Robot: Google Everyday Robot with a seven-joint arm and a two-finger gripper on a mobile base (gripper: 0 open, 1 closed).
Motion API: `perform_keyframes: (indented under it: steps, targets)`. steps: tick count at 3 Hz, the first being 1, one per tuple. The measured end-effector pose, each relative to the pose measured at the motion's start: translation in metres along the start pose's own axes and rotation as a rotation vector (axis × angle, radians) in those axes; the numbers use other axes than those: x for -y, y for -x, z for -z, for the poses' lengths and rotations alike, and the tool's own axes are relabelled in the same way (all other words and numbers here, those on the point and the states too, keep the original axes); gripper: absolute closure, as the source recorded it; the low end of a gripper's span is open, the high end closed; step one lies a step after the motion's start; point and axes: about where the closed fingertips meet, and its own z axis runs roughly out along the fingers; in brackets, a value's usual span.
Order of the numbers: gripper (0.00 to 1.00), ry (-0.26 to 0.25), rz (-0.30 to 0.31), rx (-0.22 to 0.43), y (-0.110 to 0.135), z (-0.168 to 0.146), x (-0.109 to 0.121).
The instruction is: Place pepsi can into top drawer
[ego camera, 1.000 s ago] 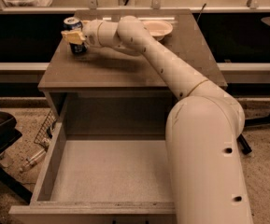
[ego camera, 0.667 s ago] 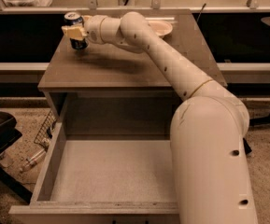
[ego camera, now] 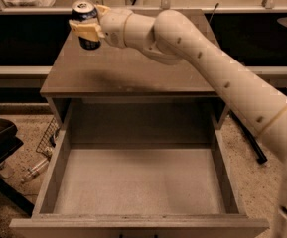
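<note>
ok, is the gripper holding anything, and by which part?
Yes. The gripper is shut on the pepsi can, clamped across its side at mid-height; can upright above the cabinet top, not over the top drawer.

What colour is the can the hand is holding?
Dark blue, silver top; pepsi can held in the hand above the cabinet top, camera view.

Pepsi can [ego camera: 85, 15]: small, dark blue with white markings, silver top with pull tab facing up. Held upright, clamped at mid-height between the fingers of the gripper [ego camera: 86, 20], raised clear of the cabinet top [ego camera: 133, 68] above its back left corner. Top drawer [ego camera: 52, 175]: wide, deep, grey-brown box with thick side walls and a pale speckled flat bottom; pulled out towards the front, below the cabinet top. Well apart from the pepsi can, lower and nearer.
</note>
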Motion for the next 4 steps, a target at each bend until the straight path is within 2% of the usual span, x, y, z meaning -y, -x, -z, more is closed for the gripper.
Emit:
perform_keyframes:
  steps: [1, 2, 3, 4]
  targets:
    - [1.00, 0.103, -0.014, -0.040, -0.010, 0.058, -0.062]
    - [1.00, 0.183, -0.072, -0.103, -0.032, 0.136, -0.104]
    - [1.00, 0.241, -0.105, -0.133, -0.052, 0.204, -0.128]
    - [1.00, 0.241, -0.105, -0.133, -0.052, 0.204, -0.128]
